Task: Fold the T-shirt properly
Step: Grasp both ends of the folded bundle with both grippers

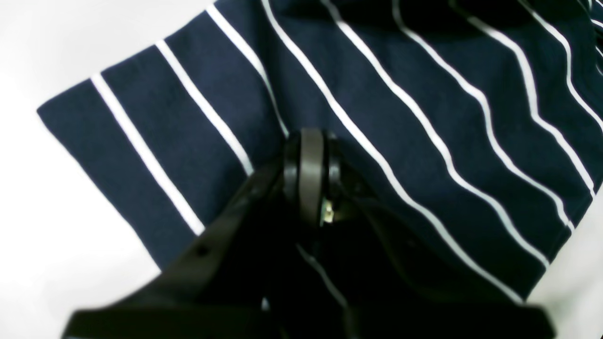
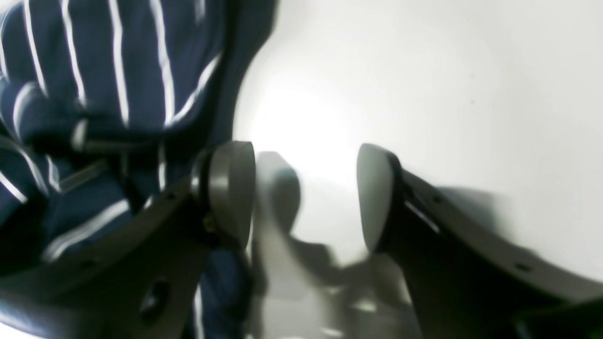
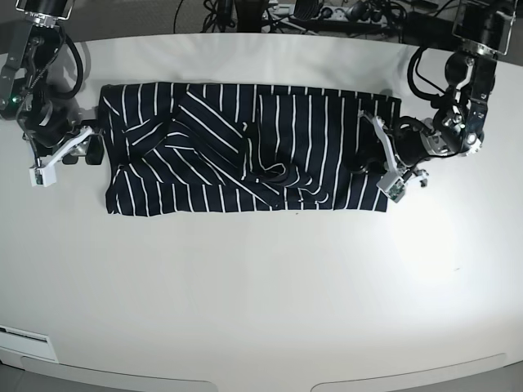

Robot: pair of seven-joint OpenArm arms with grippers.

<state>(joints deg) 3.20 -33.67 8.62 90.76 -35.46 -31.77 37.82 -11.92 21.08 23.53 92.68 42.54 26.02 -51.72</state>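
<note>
Jaws spread wide on the right gripper (image 2: 306, 195), nothing between the pads, just off the shirt's edge above bare white table (image 3: 261, 294). Jaws pressed together on the left gripper (image 1: 311, 176), low over striped cloth near the opposite end; any fabric pinched, impossible to tell. T-shirt (image 3: 245, 147) spread as a long folded band across the table's far half, rumpled at the middle.
</note>
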